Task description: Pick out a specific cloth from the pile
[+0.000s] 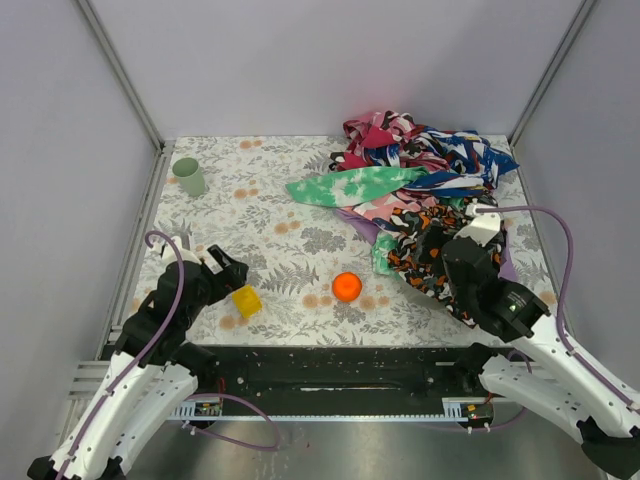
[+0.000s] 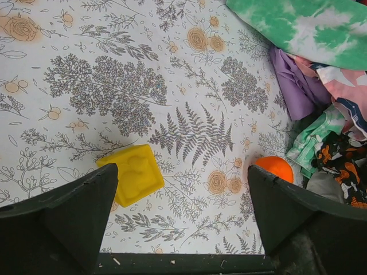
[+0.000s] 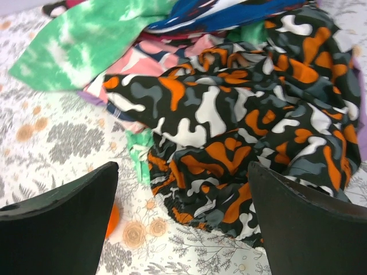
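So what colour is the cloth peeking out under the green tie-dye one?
Plain lilac-purple, no pattern. The cloth shows best in the left wrist view.

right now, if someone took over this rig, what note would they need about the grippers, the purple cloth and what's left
Left gripper: open, empty, over the table by the yellow block.
Right gripper: open, empty, over the black-orange cloth at the near side of the pile.
Purple cloth: mostly buried under the pile, only edges showing, just below the green-white cloth.
Done: nothing gripped yet.
Left: grip the purple cloth and pull it clear of the pile.
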`<state>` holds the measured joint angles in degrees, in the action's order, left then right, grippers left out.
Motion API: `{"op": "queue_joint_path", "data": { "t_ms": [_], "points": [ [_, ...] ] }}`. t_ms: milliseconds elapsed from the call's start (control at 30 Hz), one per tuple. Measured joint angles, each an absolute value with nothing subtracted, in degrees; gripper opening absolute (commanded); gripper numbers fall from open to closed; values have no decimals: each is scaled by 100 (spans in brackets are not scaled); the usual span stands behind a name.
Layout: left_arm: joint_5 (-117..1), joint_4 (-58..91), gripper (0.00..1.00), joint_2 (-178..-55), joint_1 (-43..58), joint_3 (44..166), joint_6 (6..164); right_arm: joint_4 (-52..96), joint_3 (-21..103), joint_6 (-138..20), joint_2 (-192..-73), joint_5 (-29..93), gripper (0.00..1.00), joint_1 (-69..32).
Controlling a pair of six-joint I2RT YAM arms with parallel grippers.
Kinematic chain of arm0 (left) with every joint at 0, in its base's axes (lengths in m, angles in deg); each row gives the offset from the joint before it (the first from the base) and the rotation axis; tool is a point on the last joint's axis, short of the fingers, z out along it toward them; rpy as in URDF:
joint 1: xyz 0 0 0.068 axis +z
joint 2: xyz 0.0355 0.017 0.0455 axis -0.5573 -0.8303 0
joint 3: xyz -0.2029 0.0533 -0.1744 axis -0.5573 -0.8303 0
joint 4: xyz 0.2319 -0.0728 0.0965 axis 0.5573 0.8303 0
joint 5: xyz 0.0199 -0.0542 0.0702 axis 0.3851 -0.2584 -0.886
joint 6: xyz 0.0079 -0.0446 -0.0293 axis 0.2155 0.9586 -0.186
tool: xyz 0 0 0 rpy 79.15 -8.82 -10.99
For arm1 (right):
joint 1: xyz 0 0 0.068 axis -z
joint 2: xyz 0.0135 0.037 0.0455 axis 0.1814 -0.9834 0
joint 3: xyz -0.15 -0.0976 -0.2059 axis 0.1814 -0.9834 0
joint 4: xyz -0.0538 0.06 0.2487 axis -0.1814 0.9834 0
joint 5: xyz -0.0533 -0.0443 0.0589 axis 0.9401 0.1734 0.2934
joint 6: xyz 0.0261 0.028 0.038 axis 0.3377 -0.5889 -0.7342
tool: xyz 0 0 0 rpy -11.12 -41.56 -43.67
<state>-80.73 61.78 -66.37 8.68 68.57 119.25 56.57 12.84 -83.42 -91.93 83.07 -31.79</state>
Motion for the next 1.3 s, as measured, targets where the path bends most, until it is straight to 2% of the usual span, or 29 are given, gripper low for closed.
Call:
{"op": "queue_joint_path", "data": {
  "t_ms": [300, 500, 700, 833, 1033, 1300],
  "points": [
    [-8007, 6161, 99, -6606, 868, 6770, 11925, 4820, 1149, -6790, -9117, 6696, 99, -3176],
    [-8007, 6117, 99, -6610, 868, 6711, 11923, 4542, 1485, -5118, -9860, 5668, 99, -3176],
    [-7920, 6093, 99, -6621, 868, 6656, 11923, 4463, 1798, -3586, -11158, 5721, 99, -3174],
    [-7900, 6069, 99, -6621, 868, 6615, 11923, 4555, 1796, -2834, -11567, 5846, 99, -3072],
    [-7863, 6062, 99, -6643, 868, 6610, 11920, 4496, 1905, -2219, -12164, 5874, 99, -2440],
    [-7863, 6056, 99, -6739, 868, 6610, 11920, 3996, 2408, -1717, -13753, 5752, 99, -2071]
  ]
}}
